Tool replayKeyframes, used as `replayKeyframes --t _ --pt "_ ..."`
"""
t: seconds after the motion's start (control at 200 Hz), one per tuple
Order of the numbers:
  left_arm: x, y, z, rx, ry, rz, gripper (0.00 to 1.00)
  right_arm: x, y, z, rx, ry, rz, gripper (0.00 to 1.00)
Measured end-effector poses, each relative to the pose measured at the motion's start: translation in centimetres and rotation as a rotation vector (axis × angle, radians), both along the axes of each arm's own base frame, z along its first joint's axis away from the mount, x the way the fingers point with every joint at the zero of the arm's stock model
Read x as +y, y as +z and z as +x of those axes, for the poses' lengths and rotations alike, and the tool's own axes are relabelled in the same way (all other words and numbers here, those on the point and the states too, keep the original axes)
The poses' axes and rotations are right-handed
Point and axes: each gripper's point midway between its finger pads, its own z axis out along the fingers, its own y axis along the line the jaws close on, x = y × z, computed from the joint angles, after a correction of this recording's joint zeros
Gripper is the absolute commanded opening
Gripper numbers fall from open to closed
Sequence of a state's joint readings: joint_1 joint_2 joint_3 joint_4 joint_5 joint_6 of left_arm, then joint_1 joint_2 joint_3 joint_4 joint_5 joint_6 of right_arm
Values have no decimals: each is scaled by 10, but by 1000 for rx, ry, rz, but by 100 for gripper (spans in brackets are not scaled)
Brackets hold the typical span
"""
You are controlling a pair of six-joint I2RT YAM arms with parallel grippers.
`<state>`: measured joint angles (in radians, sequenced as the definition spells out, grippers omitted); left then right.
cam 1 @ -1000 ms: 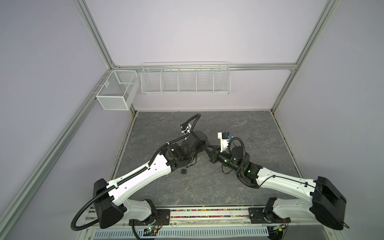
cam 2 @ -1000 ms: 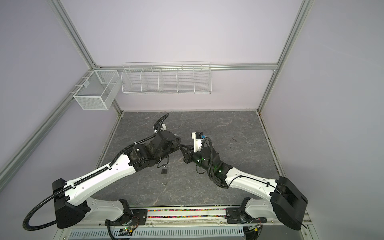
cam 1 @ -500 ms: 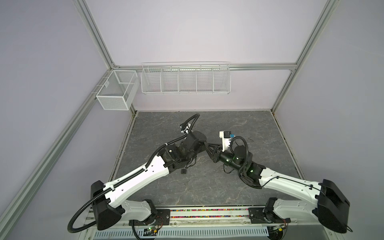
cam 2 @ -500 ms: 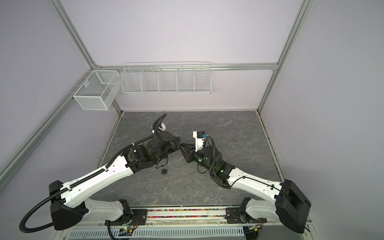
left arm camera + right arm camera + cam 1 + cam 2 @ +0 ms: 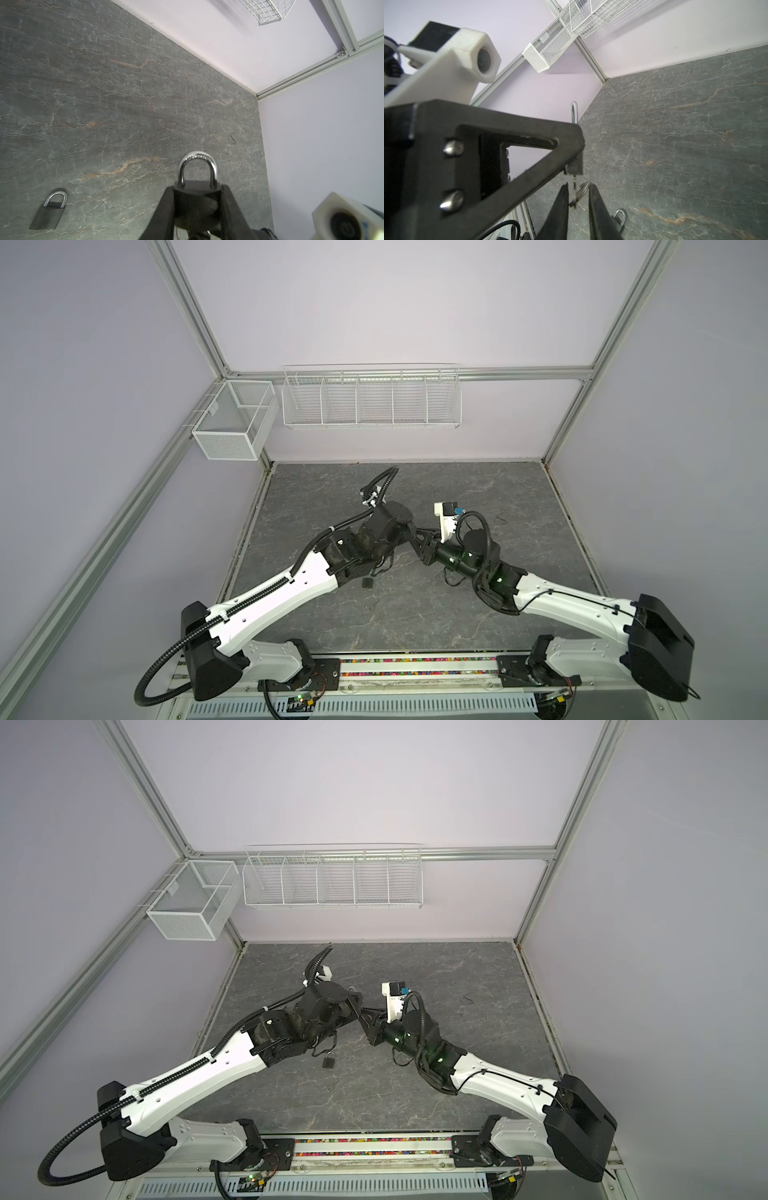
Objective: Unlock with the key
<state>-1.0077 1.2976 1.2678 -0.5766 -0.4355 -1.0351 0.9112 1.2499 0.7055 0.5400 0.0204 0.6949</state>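
**Left clamped on padlock, key between right fingers**

The mesh basket (image 5: pixel 232 423) at upper left and the five-bay wire rack (image 5: pixel 371 396) on the back wall show me only bare wire. My left gripper (image 5: pixel 197 194) is clamped on a padlock (image 5: pixel 196 188), mid-frame. My right gripper (image 5: pixel 579 185) stands narrowly apart around the key (image 5: pixel 574 184) and key ring (image 5: pixel 581 192); I cannot tell whether it pinches. A second padlock (image 5: pixel 328 1061) lies on the slate tabletop (image 5: pixel 498 497), which is open toward the right wall (image 5: pixel 665 448).

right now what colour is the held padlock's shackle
The shackle is shiny silver, best seen in the left wrist view.
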Motion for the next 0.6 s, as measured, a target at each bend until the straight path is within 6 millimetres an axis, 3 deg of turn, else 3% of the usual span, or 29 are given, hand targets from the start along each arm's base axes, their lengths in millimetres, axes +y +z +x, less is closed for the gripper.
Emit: replayKeyframes --t 0.435,0.6 --pt "3 1 -2 -14 2 -18 0 0 -1 4 14 -6 5 7" --pt "5 1 -3 -26 4 -35 0 2 0 2 39 8 22 6"
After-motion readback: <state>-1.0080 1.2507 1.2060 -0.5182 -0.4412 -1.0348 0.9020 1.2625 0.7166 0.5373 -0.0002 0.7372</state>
